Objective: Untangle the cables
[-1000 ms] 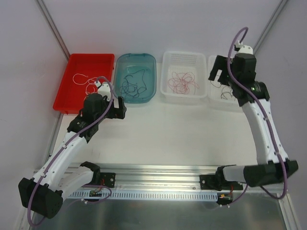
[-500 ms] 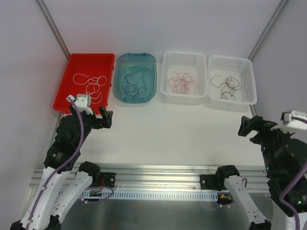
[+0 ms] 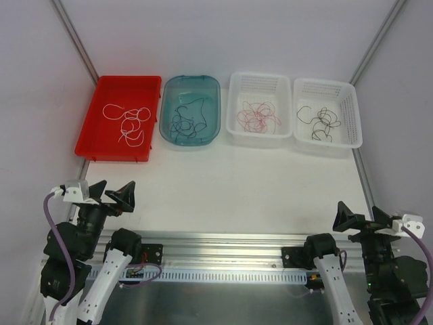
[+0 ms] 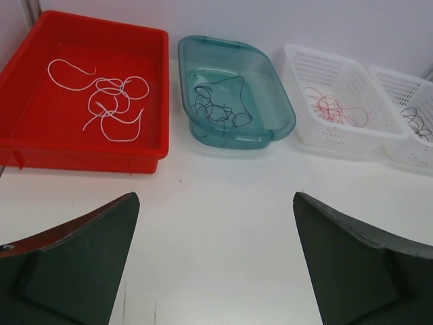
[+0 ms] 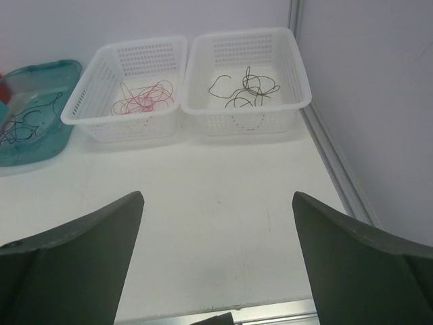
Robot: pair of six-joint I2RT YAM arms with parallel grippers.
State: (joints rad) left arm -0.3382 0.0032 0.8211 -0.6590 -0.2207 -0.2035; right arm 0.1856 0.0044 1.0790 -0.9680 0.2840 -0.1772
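White table (image 3: 237,183): cables (image 3: 127,122) colour-sorted in red tray (image 3: 128,80), teal tub (image 3: 210,88), two baskets (image 3: 260,82).

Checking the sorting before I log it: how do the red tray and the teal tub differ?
The red tray is opaque; the teal tub is see-through. The red tray is shallow with square corners; the teal tub is deeper and rounded. The red tray holds white strands; the teal tub holds dark strands. Both have solid walls, stand side by side and hold one colour only.
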